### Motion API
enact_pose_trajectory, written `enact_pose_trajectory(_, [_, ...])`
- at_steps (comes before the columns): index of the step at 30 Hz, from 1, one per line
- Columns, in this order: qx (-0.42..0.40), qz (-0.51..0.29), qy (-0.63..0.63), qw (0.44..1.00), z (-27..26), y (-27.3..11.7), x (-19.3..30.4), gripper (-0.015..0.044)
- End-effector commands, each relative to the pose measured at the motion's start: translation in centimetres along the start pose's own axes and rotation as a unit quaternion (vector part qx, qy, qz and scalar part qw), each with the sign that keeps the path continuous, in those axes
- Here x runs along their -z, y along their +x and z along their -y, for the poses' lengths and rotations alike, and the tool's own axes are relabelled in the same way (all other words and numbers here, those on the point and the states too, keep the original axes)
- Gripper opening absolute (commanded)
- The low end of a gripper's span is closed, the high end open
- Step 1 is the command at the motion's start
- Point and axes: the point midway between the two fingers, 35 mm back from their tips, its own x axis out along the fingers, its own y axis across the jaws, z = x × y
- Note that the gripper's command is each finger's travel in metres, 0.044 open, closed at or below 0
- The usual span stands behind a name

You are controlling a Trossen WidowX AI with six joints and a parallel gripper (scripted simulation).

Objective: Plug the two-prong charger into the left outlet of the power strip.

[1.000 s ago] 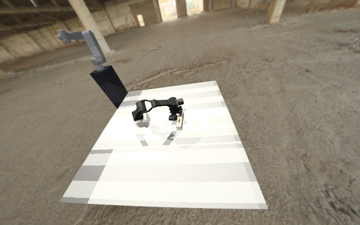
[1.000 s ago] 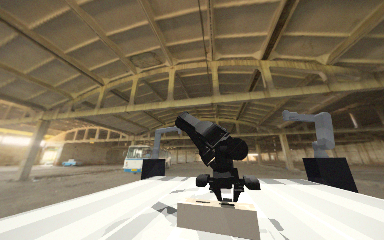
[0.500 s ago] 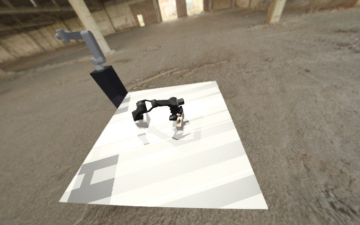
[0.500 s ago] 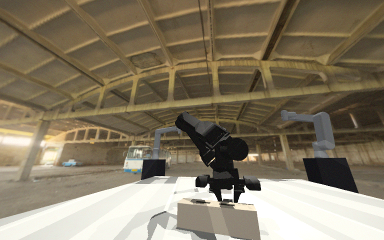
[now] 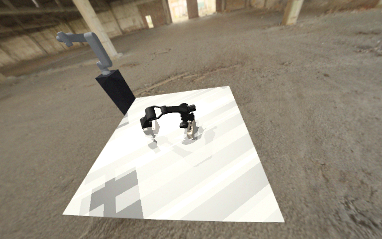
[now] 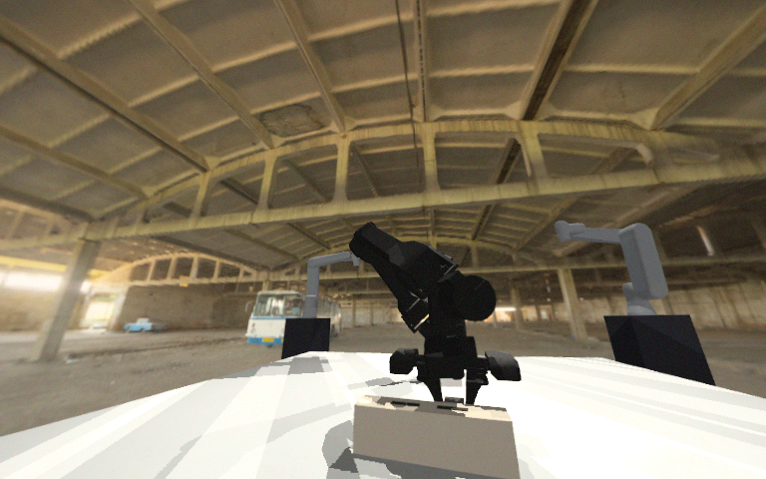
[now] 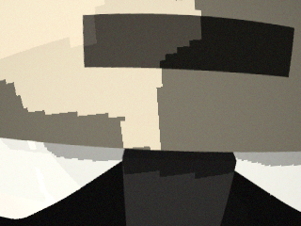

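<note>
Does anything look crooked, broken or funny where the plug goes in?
Nothing stands out. The claw is shut on the dark charger, which sits straight against the top of the beige power strip. No prongs show in the wrist view. The strip lies flat on the table and nothing looks cracked.

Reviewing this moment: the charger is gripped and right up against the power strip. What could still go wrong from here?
The charger sits against the power strip in the jaws of the gripper, and its prongs are out of sight in the wrist view, so seating cannot be confirmed. If it is slightly tilted, one prong may jam on the shutter. The strip looks unfixed on the table; pushing might shift it. Which outlet is engaged is unclear.
</note>
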Motion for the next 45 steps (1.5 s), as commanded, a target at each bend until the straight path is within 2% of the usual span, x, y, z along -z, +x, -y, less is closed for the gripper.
enact_pose_trajectory(1, [0.0,0.004,0.0,1.0,0.0,-0.1,-0.4,0.0])
enact_pose_trajectory(45, [0.0,0.004,0.0,1.0,0.0,-0.1,-1.8,0.0])
